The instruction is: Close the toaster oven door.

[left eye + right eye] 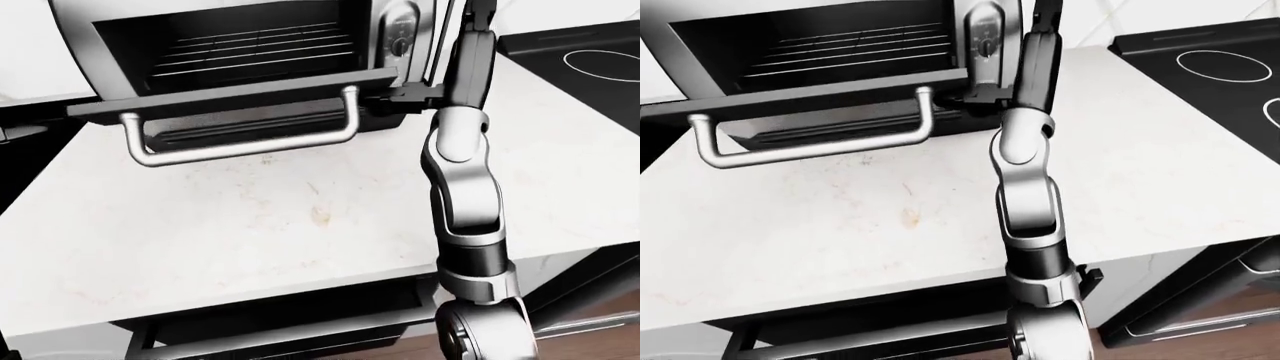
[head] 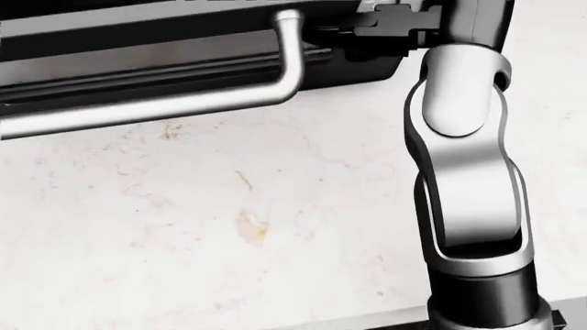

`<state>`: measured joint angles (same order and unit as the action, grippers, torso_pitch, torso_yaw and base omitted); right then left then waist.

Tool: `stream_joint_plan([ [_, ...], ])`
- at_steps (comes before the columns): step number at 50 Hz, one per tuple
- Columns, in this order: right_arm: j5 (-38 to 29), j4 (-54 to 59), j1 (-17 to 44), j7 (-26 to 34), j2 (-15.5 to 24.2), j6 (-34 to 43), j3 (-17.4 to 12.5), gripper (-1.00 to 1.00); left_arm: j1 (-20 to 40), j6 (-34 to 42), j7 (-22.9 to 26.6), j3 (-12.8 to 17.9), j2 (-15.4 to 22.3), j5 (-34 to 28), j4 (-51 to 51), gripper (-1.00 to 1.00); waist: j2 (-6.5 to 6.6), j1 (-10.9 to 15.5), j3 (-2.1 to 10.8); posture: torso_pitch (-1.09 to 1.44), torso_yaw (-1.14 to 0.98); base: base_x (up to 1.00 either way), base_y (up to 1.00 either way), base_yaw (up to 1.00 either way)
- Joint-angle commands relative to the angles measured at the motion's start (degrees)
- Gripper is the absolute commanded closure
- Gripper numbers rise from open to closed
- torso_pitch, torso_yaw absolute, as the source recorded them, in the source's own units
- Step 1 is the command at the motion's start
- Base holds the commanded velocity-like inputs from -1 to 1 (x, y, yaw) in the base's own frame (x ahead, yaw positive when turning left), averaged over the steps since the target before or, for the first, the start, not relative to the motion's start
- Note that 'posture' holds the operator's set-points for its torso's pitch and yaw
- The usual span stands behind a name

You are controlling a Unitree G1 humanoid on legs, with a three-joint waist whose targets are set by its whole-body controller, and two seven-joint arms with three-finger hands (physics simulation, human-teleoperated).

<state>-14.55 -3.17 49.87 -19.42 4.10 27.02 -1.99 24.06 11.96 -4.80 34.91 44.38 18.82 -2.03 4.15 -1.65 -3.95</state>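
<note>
Toaster oven [image 1: 240,45]: I see it at the top left of the left-eye view, standing on the pale worktop [image 1: 270,225].
Door [image 1: 235,94]: partly open — tilted outward, its handle [image 1: 240,146] over the worktop.
Right hand [image 1: 405,97]: at the door's right edge, touching it; whether its fingers are clenched, I cannot tell.
Left hand: out of view.
Stove [image 1: 1220,75]: black — at the right edge.

Right arm [image 1: 465,187]: glossy silver shells with black edging. Rounded silver elbow cap set in a forked bracket. Black cylindrical collar below the silver link, then a silver domed joint. Right hand [image 1: 405,96]: blocky, matte black.
</note>
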Motion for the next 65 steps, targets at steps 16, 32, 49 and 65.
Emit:
stream_joint_plan([
  [16, 0.69, -3.13, 5.58, -1.77, 0.72, -2.98, -0.26, -1.00, -0.14, -1.22, 1.88, -0.28, -0.60, -2.18, 3.72, -1.00, -0.16, 0.37, 2.06, 0.00, 0.00, 0.00, 0.00, 0.00],
  [32, 0.99, -3.51, 6.03, -1.78, 0.89, -2.40, -0.39, -1.00, -3.72, -1.17, 4.26, 0.48, -5.32, -3.39, 6.31, -1.00, -0.86, 0.68, 2.12, 0.00, 0.00, 0.00, 0.00, 0.00],
  [49, 0.97, -3.74, 6.37, -1.72, 0.92, -1.97, -0.38, -1.00, -6.12, -2.45, 5.74, 0.85, -8.24, -5.43, 9.58, -1.00, -1.32, 0.98, 2.08, 0.00, 0.00, 0.00, 0.00, 0.00],
  [65, 0.79, -3.37, 7.00, -1.63, 0.88, -1.83, -0.23, -1.00, -10.44, 1.54, 6.11, 0.03, -14.88, -6.81, 18.00, -1.00, -1.69, 1.07, 2.07, 0.00, 0.00, 0.00, 0.00, 0.00],
])
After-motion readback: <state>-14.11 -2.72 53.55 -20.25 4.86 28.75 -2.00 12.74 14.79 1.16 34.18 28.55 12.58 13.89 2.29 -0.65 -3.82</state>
